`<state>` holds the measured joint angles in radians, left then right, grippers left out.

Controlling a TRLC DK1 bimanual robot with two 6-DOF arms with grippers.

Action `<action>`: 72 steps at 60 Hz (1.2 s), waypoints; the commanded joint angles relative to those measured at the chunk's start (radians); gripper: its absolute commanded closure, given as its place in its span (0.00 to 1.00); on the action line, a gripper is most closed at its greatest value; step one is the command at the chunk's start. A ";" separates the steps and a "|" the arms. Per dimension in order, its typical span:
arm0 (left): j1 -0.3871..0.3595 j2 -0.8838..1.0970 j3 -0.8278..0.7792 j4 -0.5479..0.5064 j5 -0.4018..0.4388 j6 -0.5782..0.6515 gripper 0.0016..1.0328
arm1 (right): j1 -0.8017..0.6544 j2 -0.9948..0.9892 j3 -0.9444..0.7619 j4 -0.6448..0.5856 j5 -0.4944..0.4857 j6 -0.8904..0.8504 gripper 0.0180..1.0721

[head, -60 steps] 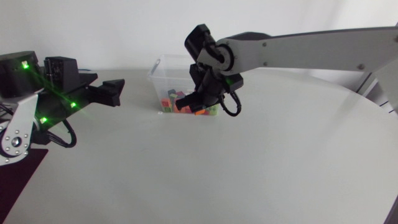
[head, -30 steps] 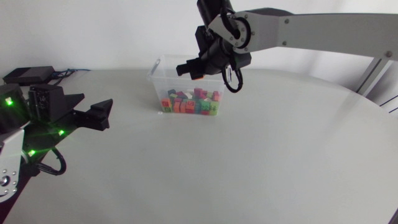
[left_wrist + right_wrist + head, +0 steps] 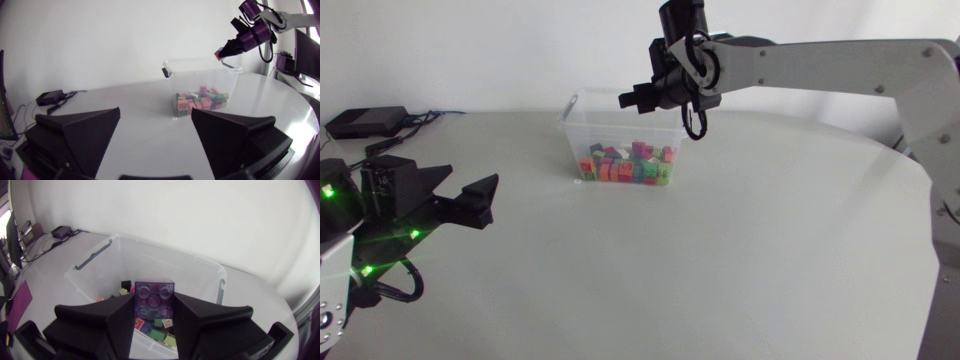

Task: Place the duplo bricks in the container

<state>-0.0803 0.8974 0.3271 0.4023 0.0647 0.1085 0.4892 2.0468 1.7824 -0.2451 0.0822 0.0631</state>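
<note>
A clear plastic container (image 3: 574, 140) stands at the back middle of the table, with several coloured duplo bricks (image 3: 625, 166) lying in it. My right gripper (image 3: 632, 97) hangs just above its rim, shut on a single brick (image 3: 154, 297) that looks purple in the right wrist view. Below that brick are the container's rim (image 3: 165, 255) and the pile inside. My left gripper (image 3: 458, 192) stands open and empty at the left side of the table, well apart from the container (image 3: 200, 67). In the left wrist view, the right gripper (image 3: 225, 51) shows above the box.
A black box with cables (image 3: 365, 122) lies at the table's back left. A small white scrap (image 3: 578, 182) sits on the table by the container's front left corner. Bare tabletop stretches across the front and right.
My right gripper has risen from in front of the container to above its rim, with the brick in it. My left arm has drawn back toward the left edge.
</note>
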 commanded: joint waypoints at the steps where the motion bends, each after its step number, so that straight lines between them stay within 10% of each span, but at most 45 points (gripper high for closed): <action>1: 0.001 -0.020 -0.033 0.013 -0.009 0.005 0.04 | 0.012 0.050 0.060 0.029 -0.012 -0.020 0.69; 14: 0.004 -0.072 -0.062 0.012 -0.028 0.005 0.04 | 0.014 0.167 0.196 -0.016 -0.019 -0.040 0.65; 21: 0.005 -0.106 -0.088 0.010 -0.029 0.008 0.04 | 0.014 0.159 0.175 -0.019 -0.016 -0.039 0.04; 72: 0.013 -0.465 -0.247 -0.030 -0.063 0.028 0.04 | -0.084 -0.640 -0.719 0.362 0.191 -0.189 0.04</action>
<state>-0.0792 0.4591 0.1089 0.3790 0.0128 0.1314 0.4145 1.4776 1.1419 0.0864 0.2554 -0.0906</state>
